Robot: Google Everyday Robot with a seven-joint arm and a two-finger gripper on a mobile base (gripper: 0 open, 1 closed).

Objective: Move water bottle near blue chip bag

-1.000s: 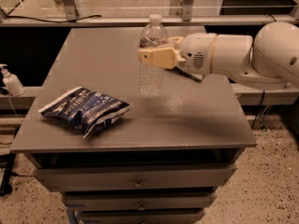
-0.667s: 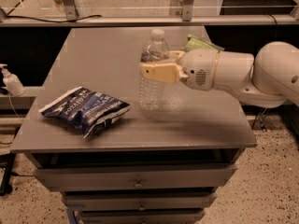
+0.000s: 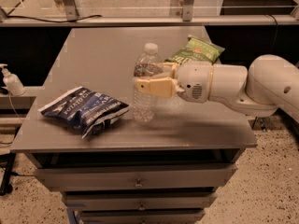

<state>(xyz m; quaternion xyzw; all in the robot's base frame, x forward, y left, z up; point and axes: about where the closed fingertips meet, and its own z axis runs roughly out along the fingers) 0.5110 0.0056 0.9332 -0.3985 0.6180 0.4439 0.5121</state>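
The water bottle [image 3: 145, 66] is clear ribbed plastic with a white cap and stands upright near the middle front of the grey table [image 3: 103, 55]. My gripper [image 3: 148, 84] reaches in from the right and is shut on the bottle's middle. The blue chip bag [image 3: 84, 108], dark navy with white lettering, lies flat at the table's front left, a short gap to the left of the bottle.
A green chip bag [image 3: 198, 50] lies at the back right, behind my arm [image 3: 233, 84]. A small white pump-dispenser bottle [image 3: 10, 80] stands off the table to the left. Drawers [image 3: 135, 181] sit below the tabletop. A metal rail runs behind the table.
My gripper has carried the water bottle toward the front left of the table, closer to the blue chip bag. The green chip bag has come into view behind the arm.
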